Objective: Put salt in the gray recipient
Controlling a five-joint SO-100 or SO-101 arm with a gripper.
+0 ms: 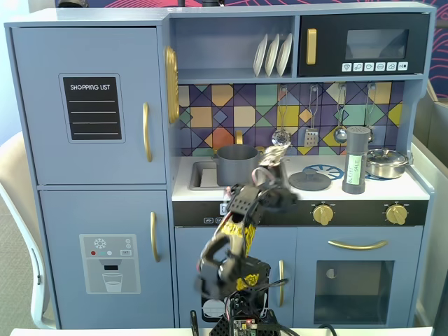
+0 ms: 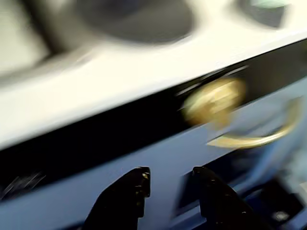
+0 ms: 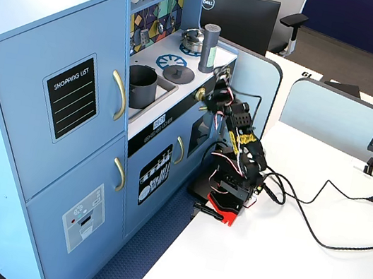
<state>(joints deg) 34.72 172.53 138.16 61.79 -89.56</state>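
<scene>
The salt is a tall gray shaker with a pale green label, standing upright on the right of the toy kitchen's counter; it also shows in a fixed view. The gray recipient, a dark gray pot, sits in the sink at the left. My gripper is blurred in front of the counter edge, between the pot and the salt and touching neither. In the wrist view my gripper is open and empty, facing the blue oven front below the counter.
A flat gray lid lies on the counter between the pot and the salt. A shiny steel pan stands right of the salt. Gold knobs and an oven handle stick out of the front panel. Cables cross the white table.
</scene>
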